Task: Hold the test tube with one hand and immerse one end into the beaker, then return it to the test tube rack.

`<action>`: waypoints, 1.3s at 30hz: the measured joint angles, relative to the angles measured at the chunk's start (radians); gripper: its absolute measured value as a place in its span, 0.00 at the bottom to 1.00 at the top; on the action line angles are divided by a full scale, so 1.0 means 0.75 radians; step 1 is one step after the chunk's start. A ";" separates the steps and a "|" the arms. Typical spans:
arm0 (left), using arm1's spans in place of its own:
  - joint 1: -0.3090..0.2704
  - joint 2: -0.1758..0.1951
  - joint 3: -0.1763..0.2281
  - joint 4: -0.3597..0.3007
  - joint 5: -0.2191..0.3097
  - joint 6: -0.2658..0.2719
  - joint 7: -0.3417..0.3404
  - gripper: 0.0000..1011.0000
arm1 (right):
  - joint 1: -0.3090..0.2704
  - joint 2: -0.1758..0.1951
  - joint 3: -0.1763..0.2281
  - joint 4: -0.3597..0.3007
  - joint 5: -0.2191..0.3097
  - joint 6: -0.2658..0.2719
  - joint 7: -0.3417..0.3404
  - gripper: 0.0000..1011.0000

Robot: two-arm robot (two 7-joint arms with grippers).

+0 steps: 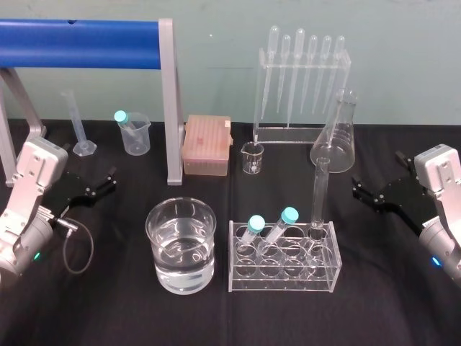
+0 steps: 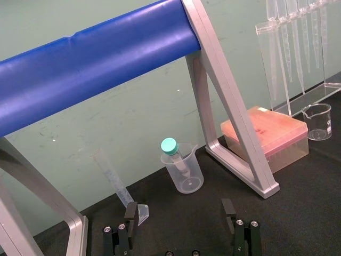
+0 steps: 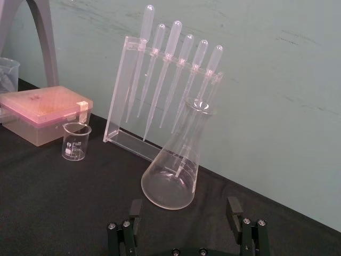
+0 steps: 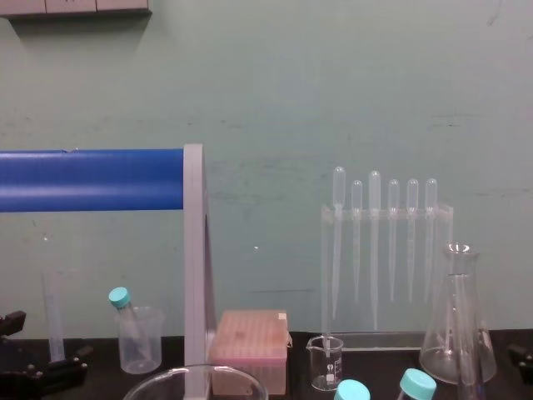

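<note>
Worktop [image 1: 108,317], black, is carrying everything. At the back on my left, a blue-barred frame [image 1: 79,43] is standing. The beaker [image 1: 181,245], partly filled with clear liquid, is sitting just left of the test tube rack [image 1: 282,277]. My left claw [image 1: 110,180] and right claw [image 1: 358,187] are hanging spread wide at either side, gripping nothing. The test tube [image 1: 320,194] is standing near upright at the rack's right end, rim upward. A conical flask [image 1: 335,137] is standing close behind it, and two teal-capped tubes [image 1: 256,225] are leaning beside it.
</note>
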 joint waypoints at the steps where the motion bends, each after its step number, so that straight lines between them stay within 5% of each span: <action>1: 0.000 0.000 0.000 0.000 0.000 0.000 0.000 0.99 | 0.000 0.000 0.000 0.000 0.000 0.000 0.000 0.99; 16: 0.000 0.000 0.000 0.000 0.000 0.000 0.000 0.99 | -0.010 -0.001 0.024 -0.011 0.031 -0.005 0.036 0.99; 22: 0.000 0.000 0.000 0.000 0.000 0.000 0.000 0.99 | -0.070 0.014 0.137 -0.093 0.250 -0.063 0.199 0.99; 26: 0.000 0.000 0.000 0.000 0.000 0.000 0.000 0.99 | -0.124 0.035 0.237 -0.167 0.475 -0.113 0.392 0.99; 30: 0.000 0.000 0.000 0.000 0.000 0.000 0.000 0.99 | -0.149 0.051 0.287 -0.204 0.608 -0.137 0.542 0.99; 39: 0.000 0.000 0.000 0.000 0.000 0.000 0.000 0.99 | -0.155 0.073 0.299 -0.224 0.688 -0.142 0.767 0.99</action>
